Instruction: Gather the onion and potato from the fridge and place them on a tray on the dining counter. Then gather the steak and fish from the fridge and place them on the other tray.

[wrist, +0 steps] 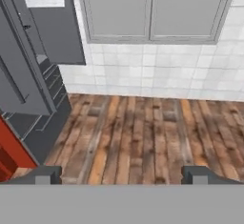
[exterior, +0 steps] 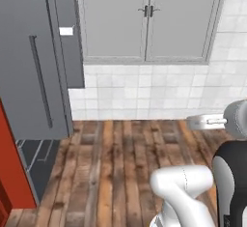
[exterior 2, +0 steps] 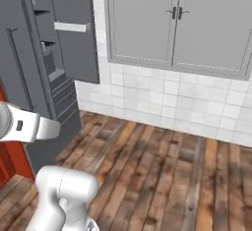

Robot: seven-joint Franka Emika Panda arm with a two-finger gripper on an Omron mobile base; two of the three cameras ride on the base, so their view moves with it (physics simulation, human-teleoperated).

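While doors gape, fridge [exterior 2: 44, 72] looks tall, grey.

A home kitchen.
A tall grey fridge [exterior: 34, 76] with a bar handle stands open beside a white tiled wall [exterior: 154, 93], a grey double-door cabinet [exterior: 147, 18], red cabinets [exterior: 14, 173] and a wood plank floor [exterior: 116, 173].

The fridge [exterior 2: 44, 68] interior is cut off, its contents hidden.
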